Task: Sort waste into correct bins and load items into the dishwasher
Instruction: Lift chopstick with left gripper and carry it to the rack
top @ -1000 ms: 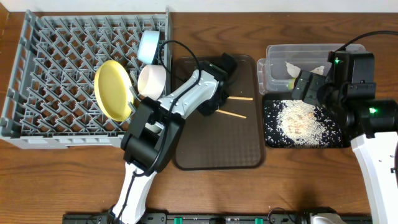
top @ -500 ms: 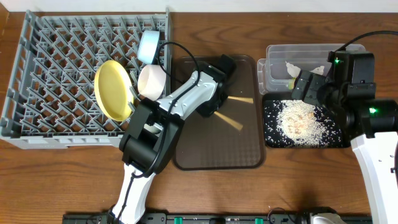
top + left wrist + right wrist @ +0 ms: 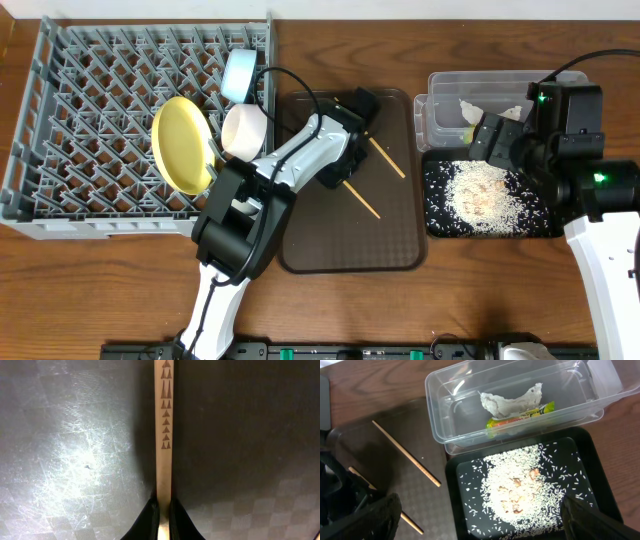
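Left gripper point(image 3: 162, 506): clamped on a pale wooden chopstick point(image 3: 163, 435) low over the brown serving tray point(image 3: 350, 240), with a second chopstick point(image 3: 388, 158) near it. Right gripper point(image 3: 477, 510): fingers spread wide, holding nothing, above the flat black tray point(image 3: 590, 470) of whitish rice grains point(image 3: 515, 485), beside the clear plastic tub point(image 3: 435, 410) containing a crumpled white tissue point(image 3: 507, 402) and an orange-and-green wrapper point(image 3: 520, 414). Grey pegged dish rack point(image 3: 90, 130): holds a round yellow-green plate point(image 3: 183, 143), a light blue bowl point(image 3: 238, 73) and a white bowl point(image 3: 245, 130).

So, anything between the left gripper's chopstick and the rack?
Yes. From the chopstick pinched in the left gripper over the brown tray, the white bowl and plate stand at the near side of the rack, on the direct line. Slots farther back look free.
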Motion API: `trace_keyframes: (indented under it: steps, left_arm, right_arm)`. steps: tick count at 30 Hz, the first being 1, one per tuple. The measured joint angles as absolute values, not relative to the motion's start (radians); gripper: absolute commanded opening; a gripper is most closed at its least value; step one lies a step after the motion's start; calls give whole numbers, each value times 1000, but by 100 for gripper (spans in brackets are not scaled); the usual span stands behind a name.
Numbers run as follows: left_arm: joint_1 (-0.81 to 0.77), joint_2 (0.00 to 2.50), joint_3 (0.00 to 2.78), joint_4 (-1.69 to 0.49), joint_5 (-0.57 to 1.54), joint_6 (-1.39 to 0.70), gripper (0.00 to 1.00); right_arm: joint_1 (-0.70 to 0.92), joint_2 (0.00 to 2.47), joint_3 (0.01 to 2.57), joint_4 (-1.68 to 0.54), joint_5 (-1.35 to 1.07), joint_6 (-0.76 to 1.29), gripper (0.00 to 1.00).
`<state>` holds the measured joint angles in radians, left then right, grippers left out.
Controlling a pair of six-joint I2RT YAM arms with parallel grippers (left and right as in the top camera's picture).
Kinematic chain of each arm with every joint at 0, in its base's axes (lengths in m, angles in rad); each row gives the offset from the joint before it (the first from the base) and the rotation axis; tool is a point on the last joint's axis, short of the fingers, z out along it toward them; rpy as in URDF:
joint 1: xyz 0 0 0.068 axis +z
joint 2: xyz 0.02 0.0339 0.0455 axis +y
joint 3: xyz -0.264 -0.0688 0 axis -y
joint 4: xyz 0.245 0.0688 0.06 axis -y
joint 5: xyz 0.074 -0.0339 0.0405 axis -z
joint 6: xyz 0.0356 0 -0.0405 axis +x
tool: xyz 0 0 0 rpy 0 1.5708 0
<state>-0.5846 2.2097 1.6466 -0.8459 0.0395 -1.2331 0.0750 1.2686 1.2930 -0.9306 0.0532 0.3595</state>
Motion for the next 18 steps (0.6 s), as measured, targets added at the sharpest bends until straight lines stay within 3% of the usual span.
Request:
trace_keyframes:
  steps: [10, 18]
  left_arm:
    - [-580, 2151, 1645, -843, 45, -892, 8]
    - [-568, 1835, 1645, -984, -47, -497, 7]
  right_arm:
    - [75, 1269, 1293, -931, 53, 360, 99]
    - [75, 1269, 1293, -931, 53, 359, 99]
